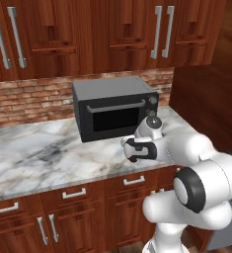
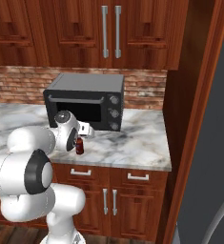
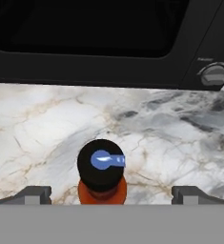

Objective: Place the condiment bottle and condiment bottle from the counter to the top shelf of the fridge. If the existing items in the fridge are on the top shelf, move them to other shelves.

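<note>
Table (image 1: 33,153) — grey-white veined marble slab over dark red-brown cabinet fronts with silver bar handles, brick backsplash behind. On it, a black toaster oven (image 1: 115,107) with a dark glass door, a bar handle and knobs down its right side, set toward the back near the right end of the slab. In front of the oven, standing upright on the marble, one condiment bottle (image 2: 79,146) — slim, reddish-brown, dark cap with a blue mark on top seen from the hand view. Bottle sits near the oven's front, not touching it.

Even, shadowless light (rendered, slightly soft)
</note>
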Controlling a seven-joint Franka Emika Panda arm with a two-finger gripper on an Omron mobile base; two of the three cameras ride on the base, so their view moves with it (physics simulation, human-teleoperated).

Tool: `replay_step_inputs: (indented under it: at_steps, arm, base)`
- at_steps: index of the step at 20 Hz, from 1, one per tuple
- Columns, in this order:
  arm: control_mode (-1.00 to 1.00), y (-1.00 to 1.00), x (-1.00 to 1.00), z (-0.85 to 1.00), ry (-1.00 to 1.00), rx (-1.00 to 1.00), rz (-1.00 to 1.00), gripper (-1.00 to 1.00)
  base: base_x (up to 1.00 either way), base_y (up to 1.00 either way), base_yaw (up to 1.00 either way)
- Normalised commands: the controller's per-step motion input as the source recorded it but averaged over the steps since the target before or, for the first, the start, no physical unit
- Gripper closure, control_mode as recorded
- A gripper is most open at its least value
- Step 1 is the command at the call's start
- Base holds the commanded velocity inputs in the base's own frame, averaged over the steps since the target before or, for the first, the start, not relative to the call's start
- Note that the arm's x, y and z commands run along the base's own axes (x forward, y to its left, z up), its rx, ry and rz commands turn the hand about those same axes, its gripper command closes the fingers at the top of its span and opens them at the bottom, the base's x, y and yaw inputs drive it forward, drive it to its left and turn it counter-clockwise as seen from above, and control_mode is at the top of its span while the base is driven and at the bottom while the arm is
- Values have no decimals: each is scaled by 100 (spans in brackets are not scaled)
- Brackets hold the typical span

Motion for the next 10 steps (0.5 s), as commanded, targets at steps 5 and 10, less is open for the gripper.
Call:
replay_step_inputs:
  at_steps: [5, 10]
  arm:
    - [-100, 0, 6, -7, -1, 3, 0, -100]
    - [-100, 0, 3, -6, 0, 3, 0, -100]
  base:
    - [0, 0, 0]
    - [0, 0, 0]
